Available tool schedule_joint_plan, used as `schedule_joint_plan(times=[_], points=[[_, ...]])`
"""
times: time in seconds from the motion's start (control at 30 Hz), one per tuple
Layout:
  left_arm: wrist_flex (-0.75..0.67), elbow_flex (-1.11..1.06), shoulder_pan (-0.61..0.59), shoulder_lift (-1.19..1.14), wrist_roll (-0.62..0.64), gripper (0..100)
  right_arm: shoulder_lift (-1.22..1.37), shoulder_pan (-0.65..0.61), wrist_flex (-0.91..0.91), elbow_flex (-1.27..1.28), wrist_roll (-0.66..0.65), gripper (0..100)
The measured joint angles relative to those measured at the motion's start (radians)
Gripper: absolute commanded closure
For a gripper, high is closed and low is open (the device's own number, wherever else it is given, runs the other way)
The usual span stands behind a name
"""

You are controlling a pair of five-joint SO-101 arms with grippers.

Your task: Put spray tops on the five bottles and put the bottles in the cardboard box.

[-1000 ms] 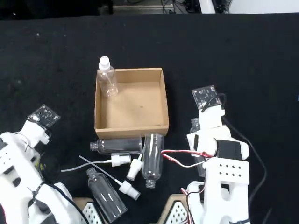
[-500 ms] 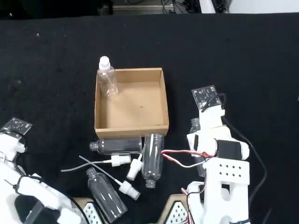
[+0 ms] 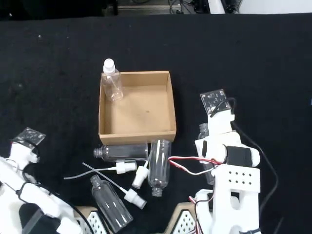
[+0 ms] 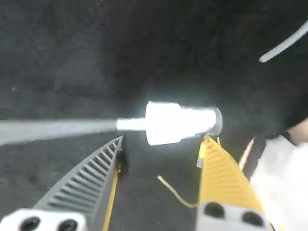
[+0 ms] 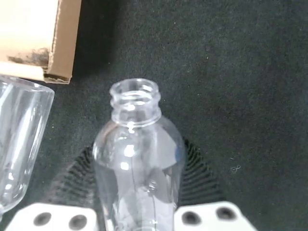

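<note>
While right gripper (image 5: 139,166) clamps 1 btl (image 5: 135,125), left gripper (image 4: 162,144) apart, 4 loose spray tops (image 3: 126,167) (image 3: 140,176) (image 3: 132,196).

This looks like a robotics lab bench. A table is draped in black cloth (image 3: 253,58), and two white, plastic-shelled arms stand at its near edge, the right arm (image 3: 236,183) and the left arm (image 3: 22,192). Red and white wires (image 3: 187,165) run bare across the right arm. A small bare circuit board (image 3: 214,100) sits on each wrist. Perforated base plates (image 3: 184,223) hold the arms down. Loose cables (image 3: 180,6) trail past the far edge. A plain cardboard box (image 3: 136,135) and clear bottles (image 3: 159,163) lie on the cloth.
</note>
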State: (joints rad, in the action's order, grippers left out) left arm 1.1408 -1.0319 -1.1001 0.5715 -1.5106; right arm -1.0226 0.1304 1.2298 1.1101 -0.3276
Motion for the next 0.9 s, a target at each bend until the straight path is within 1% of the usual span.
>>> schedule_joint_plan(times=[0.07, 0.13, 0.2, 0.27, 0.37, 0.43, 0.53, 0.63, 0.7, 0.9], points=[[-0.051, -0.012, 0.034, -0.002, 0.0, 77, 0.0, 0.0, 0.0, 0.0, 0.0, 98.7], [-0.06, -0.012, 0.061, 0.0, 0.018, 77, 0.0, 0.0, 0.0, 0.0, 0.0, 98.7], [-0.061, -0.012, 0.114, 0.0, 0.054, 77, 0.0, 0.002, 0.0, 0.0, 0.0, 98.7], [-0.068, -0.008, 0.163, 0.0, 0.114, 77, 0.0, 0.0, 0.0, 0.0, 0.0, 98.7], [-0.072, 0.002, 0.238, -0.002, 0.249, 77, 0.0, 0.0, 0.0, 0.0, 0.0, 98.7], [-0.072, 0.011, 0.261, -0.003, 0.284, 77, 0.0, 0.0, 0.0, 0.0, 0.0, 98.7], [-0.074, 0.011, 0.275, -0.005, 0.267, 77, 0.0, 0.0, 0.0, 0.0, 0.0, 98.7], [-0.06, 0.011, 0.272, -0.005, 0.207, 77, 0.0, 0.0, 0.0, 0.0, 0.0, 98.7], [-0.031, 0.011, 0.252, -0.005, 0.166, 77, 0.0, 0.0, 0.0, 0.0, 0.0, 98.7], [-0.035, 0.005, 0.19, -0.005, 0.091, 78, 0.0, 0.0, 0.0, 0.0, 0.0, 98.7]])
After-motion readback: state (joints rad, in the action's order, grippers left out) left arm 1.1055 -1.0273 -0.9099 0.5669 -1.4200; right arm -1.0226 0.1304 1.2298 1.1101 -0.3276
